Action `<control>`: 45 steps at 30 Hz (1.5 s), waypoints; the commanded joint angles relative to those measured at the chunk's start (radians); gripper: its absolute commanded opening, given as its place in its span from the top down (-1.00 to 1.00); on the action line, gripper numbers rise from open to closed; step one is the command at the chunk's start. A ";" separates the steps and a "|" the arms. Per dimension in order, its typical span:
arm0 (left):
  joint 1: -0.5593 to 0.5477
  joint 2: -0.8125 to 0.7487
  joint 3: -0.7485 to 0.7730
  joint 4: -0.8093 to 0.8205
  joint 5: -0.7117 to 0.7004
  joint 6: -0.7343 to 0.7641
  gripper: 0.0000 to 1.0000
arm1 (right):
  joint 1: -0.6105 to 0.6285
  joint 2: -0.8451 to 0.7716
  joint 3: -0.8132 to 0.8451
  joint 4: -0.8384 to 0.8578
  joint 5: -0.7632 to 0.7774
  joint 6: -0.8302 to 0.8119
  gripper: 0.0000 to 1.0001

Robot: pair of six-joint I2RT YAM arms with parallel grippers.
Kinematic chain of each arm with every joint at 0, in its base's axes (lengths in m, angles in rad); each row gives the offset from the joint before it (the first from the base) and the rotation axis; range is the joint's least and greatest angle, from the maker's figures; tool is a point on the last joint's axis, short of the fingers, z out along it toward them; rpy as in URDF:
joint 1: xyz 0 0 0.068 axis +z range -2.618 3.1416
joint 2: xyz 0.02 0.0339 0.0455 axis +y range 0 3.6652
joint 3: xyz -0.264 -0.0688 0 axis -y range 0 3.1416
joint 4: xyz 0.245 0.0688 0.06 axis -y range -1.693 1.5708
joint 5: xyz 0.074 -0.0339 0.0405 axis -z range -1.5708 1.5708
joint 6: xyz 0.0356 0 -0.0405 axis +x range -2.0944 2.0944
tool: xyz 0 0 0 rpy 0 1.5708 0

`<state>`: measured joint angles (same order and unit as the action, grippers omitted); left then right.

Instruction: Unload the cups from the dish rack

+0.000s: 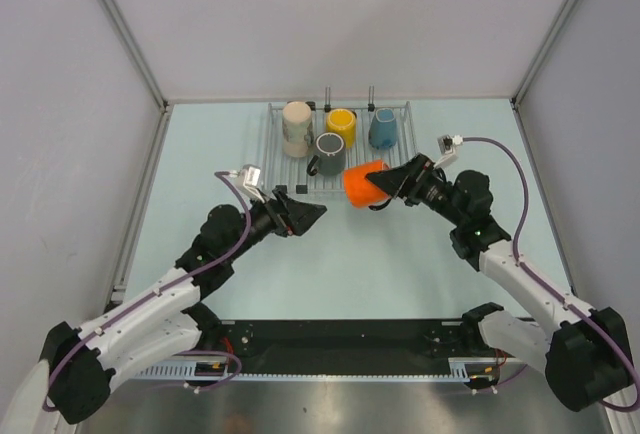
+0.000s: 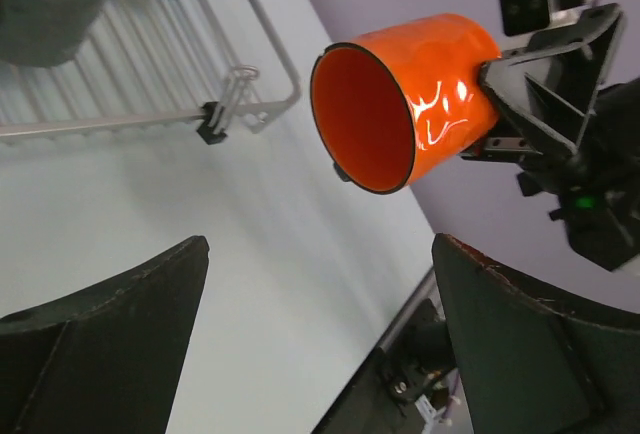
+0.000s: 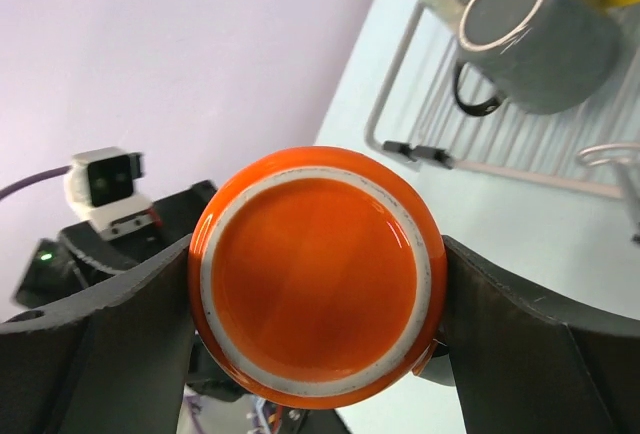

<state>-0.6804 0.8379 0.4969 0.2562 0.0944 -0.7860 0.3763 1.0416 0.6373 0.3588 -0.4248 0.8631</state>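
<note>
Here the right end effector (image 1: 392,185) is clamped on the orange mug (image 1: 364,183), a finger pressed to each side near its base. It holds the mug on its side, mouth toward the left end effector (image 1: 312,212), whose jaws are spread wide and empty. The mug is just past the near edge of the dish rack (image 1: 272,144), where the cream-beige mug (image 1: 297,128), yellow mug (image 1: 341,126), light blue mug (image 1: 382,129) and dark grey mug (image 1: 329,152) stand.

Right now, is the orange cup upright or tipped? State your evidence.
Tipped on its side. The orange cup is clamped in the right gripper; its mouth faces the left wrist camera, its base the right.
</note>
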 commanded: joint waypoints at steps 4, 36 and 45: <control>-0.025 -0.069 -0.103 0.345 0.133 -0.113 -0.91 | 0.021 -0.100 -0.122 0.356 -0.052 0.191 1.00; -0.219 0.176 -0.101 0.601 0.093 -0.078 -0.19 | 0.279 0.005 -0.157 0.537 0.050 0.203 1.00; -0.222 0.205 -0.090 0.611 0.119 -0.073 0.94 | 0.302 0.000 -0.156 0.511 0.057 0.191 1.00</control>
<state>-0.8967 1.0313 0.3752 0.8585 0.2169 -0.8989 0.6590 1.0580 0.4267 0.7834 -0.3847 1.0954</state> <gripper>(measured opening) 0.192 0.884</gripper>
